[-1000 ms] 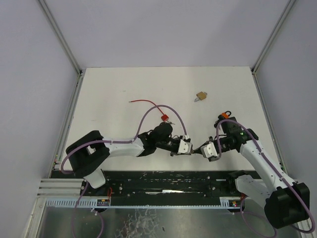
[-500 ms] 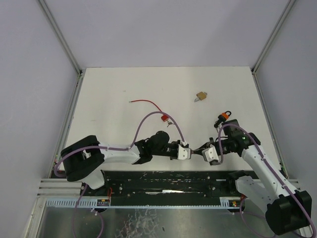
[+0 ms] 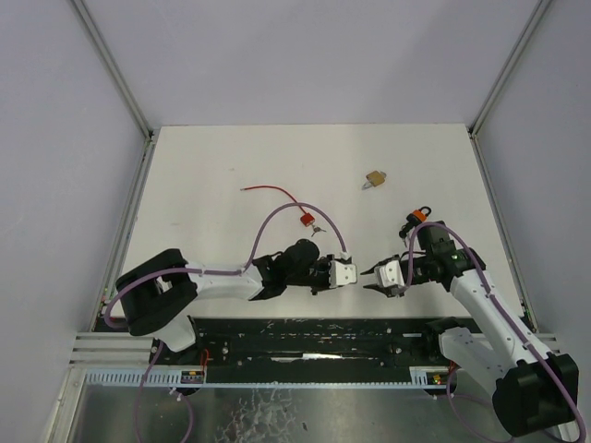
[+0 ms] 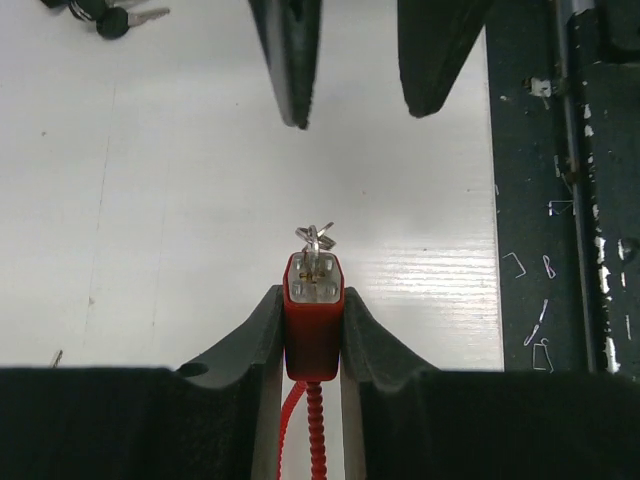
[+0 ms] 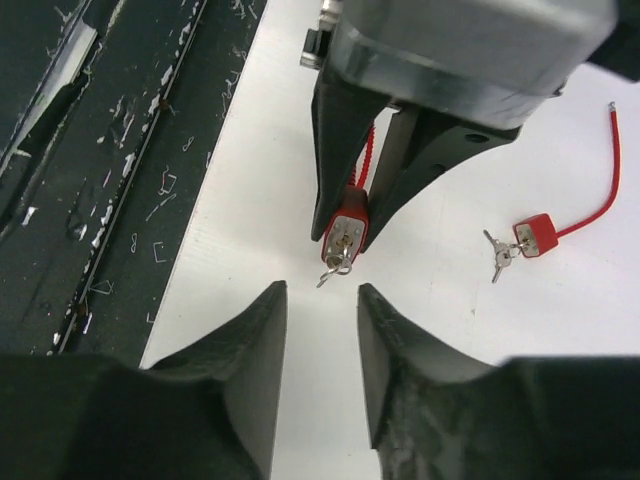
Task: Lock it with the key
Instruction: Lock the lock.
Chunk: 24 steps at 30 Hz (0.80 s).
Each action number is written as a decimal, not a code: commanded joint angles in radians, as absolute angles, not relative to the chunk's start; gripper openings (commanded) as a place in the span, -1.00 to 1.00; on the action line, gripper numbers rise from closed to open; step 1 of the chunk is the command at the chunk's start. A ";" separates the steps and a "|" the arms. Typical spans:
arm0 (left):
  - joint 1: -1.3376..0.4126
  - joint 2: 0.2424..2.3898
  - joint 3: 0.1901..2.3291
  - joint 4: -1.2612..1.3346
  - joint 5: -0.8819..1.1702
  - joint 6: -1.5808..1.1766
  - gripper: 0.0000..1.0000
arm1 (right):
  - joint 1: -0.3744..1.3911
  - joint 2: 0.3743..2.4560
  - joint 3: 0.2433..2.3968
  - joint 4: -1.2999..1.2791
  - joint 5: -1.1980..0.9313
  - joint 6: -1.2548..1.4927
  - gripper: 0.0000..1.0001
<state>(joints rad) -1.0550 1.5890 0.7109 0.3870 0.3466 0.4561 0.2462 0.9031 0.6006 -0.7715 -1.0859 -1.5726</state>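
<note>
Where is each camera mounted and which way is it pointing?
Top: above and behind, looking down on the table; left arm, right arm show.
Left wrist: looks past the left gripper, holding the lock, toward the right gripper.
Right wrist: looks past the right gripper at the left gripper.
Shared: both wrist views show lock and key.

red lock (image 4: 313, 325) | clamped btw L fingers (image 4: 250, 340) | small silver key (image 4: 316, 238) stuck in keyhole end
</note>
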 commanded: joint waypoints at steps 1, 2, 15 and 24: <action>-1.077 1.584 0.705 0.383 0.261 0.447 -0.99 | 0.234 0.888 0.593 -0.731 -1.150 -1.472 -0.09; -1.078 1.582 0.704 0.385 0.261 0.446 -0.99 | 0.234 0.889 0.583 -0.719 -1.157 -1.465 -0.05; -1.101 1.566 0.715 0.451 0.314 0.398 -0.99 | 0.233 0.951 0.500 -0.508 -1.239 -1.306 -0.04; -1.112 1.573 0.729 0.471 0.337 0.386 -1.00 | 0.233 0.983 0.471 -0.435 -1.241 -1.247 -0.18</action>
